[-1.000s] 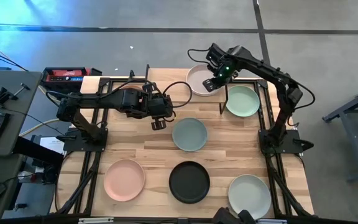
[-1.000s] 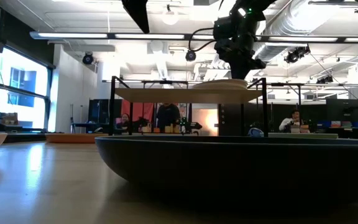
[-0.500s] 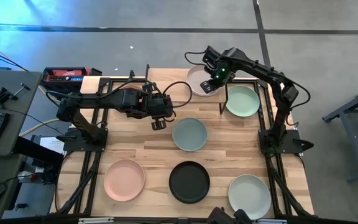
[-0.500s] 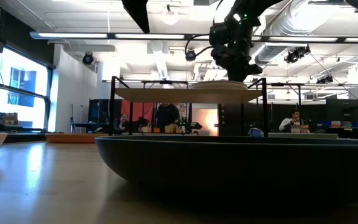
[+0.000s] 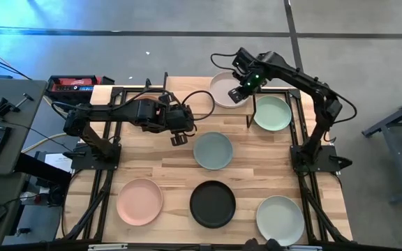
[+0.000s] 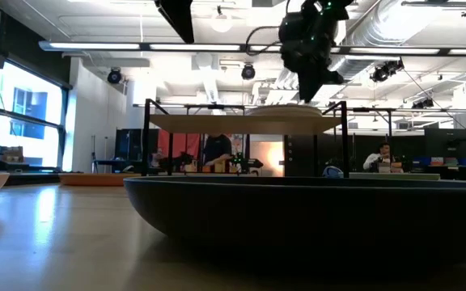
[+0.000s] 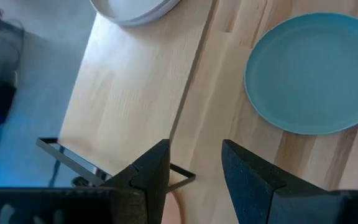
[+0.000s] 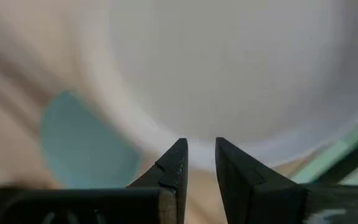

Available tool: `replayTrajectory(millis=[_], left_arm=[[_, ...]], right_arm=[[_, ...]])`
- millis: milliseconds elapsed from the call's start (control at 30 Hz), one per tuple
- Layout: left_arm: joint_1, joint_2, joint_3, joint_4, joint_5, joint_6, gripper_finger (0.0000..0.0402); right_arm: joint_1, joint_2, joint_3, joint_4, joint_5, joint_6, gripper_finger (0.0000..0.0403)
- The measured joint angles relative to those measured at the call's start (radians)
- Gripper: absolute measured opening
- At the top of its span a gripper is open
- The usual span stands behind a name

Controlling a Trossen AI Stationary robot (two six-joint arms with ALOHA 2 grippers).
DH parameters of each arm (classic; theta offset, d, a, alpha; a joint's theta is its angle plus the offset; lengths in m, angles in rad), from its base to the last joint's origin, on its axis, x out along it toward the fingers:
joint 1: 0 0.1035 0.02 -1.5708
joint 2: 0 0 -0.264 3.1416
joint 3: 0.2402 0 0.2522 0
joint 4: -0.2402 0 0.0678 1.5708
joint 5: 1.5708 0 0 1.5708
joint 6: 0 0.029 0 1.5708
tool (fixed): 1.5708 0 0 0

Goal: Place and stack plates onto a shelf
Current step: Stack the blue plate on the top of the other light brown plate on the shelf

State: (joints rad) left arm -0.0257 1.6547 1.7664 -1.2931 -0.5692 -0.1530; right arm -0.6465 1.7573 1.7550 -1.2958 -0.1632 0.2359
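Observation:
On the shelf (image 6: pixel 201 121) lies a white plate (image 5: pixel 222 89), and on the table right of the shelf a pale green plate (image 5: pixel 271 113). My right gripper (image 5: pixel 239 90) points down over the white plate's right rim, its fingers a narrow gap apart with nothing between them (image 8: pixel 199 152). My left gripper (image 5: pixel 178 139) hangs open above the table, left of a grey-blue plate (image 5: pixel 213 150) that lies flat on the tabletop. The left wrist view shows the shelf top (image 7: pixel 129 87) and that grey-blue plate (image 7: pixel 309 71). My right gripper stands with its fingertips (image 6: pixel 311 97) right over the white plate's rim (image 8: pixel 166 134), pointing down from above. Whether they touch the rim, I cannot tell.
Nearer the table's front edge lie a peach plate (image 5: pixel 139 201), a black plate (image 5: pixel 213 203) and another pale green plate (image 5: pixel 280 217). The black plate (image 6: pixel 314 218) fills the low view's foreground. People sit in the room behind the table.
My right gripper has swung a little toward the table's left over the white plate, then back toward the right, and now stands slightly higher. The white plate has stayed on the shelf. The gap between the fingers looks the same.

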Motion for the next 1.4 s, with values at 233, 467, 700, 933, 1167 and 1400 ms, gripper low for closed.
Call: replayTrajectory(millis=[233, 467, 700, 933, 1167, 1400], left_arm=[[0.0, 0.0, 0.0, -0.088, 0.044, -0.098, 0.0133], [-0.002, 0.0, 0.0, -0.184, 0.059, -0.192, 0.0133], [-0.039, 0.0, 0.0, -0.253, 0.077, -0.281, 0.0133], [-0.105, 0.0, 0.0, -0.278, 0.078, -0.291, 0.0133], [-0.184, 0.0, 0.0, -0.278, 0.127, -0.292, 0.0133], [-0.278, 0.0, 0.0, -0.278, 0.148, -0.332, 0.0133]], right_arm=[[0.081, -0.052, 0.0, -0.034, -0.111, -0.033, 0.006], [0.215, -0.095, 0.0, -0.05, -0.121, 0.01, 0.006], [0.37, -0.11, 0.0, -0.055, -0.095, 0.102, 0.006], [0.515, -0.11, 0.0, -0.057, -0.029, 0.238, 0.006], [0.642, -0.11, 0.0, -0.054, 0.048, 0.452, 0.006], [0.763, -0.11, 0.0, -0.054, 0.112, 0.679, 0.006]])
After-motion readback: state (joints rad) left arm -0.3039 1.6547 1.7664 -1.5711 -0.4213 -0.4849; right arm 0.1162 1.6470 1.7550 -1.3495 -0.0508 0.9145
